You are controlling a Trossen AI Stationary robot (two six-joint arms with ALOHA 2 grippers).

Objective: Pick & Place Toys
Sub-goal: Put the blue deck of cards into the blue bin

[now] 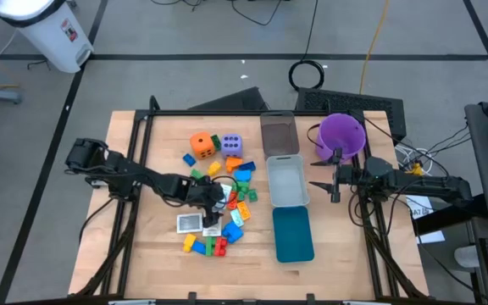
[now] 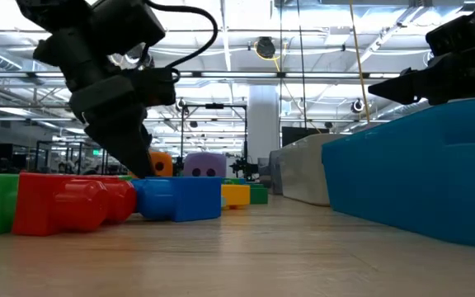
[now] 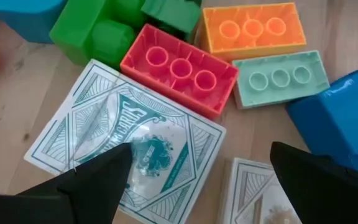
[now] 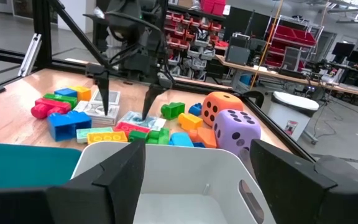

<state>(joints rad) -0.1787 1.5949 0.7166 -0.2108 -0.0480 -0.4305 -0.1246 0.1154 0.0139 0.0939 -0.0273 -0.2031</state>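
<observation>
The left gripper (image 1: 211,202) hangs spread wide over a white card (image 3: 126,144) beside the red block (image 3: 179,69), seemingly to straddle it; the right gripper (image 1: 323,184), also spread, waits.

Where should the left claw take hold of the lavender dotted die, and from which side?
Grip the lavender die on two opposite flat faces, coming from above. It stands apart at the pile's far edge, beside the orange die, so its other sides look free. The open left claw is over the cards.
</observation>
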